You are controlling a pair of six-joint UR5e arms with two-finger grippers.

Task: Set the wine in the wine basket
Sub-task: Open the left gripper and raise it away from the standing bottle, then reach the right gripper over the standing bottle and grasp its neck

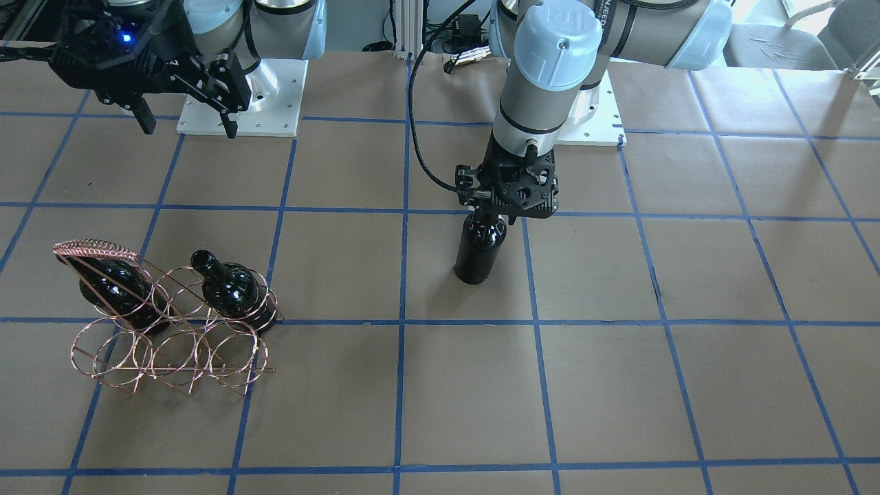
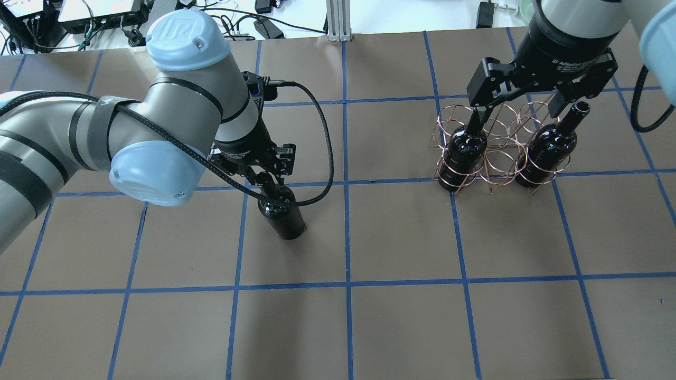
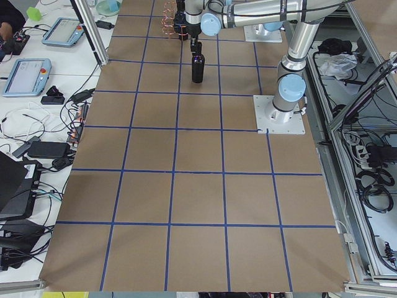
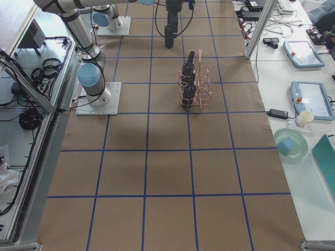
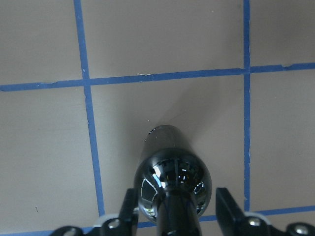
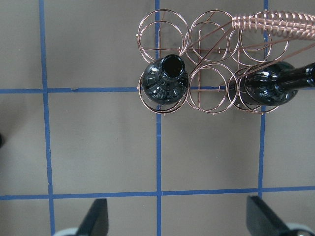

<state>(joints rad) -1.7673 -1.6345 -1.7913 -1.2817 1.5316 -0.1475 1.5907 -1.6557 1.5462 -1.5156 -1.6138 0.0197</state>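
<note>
My left gripper (image 5: 174, 194) is down over the wine (image 1: 479, 254), which stands upright on the table (image 1: 619, 378) near the middle, its base well inside a square of blue tape lines. The fingers (image 5: 129, 206) sit on either side of the neck, spread apart. In the wrist view there is a gap between each finger and the glass, so I am not gripping it.

My right gripper (image 2: 517, 108) hangs high over the basket (image 1: 172, 344), jaws wide apart and holding nothing. The basket stands on the table toward my right, well apart from the wine. Its wrapped handle (image 6: 261, 22) arches over one end.

Two other bottles are in the basket, necks up. From my right wrist, the first bottle (image 6: 164, 81) is in one end ring of the row nearer me, its open mouth facing the camera. The second bottle (image 6: 268, 88) is in the other end ring of that row, under the handle, its neck leaning off to the side. One ring lies between them.
</note>
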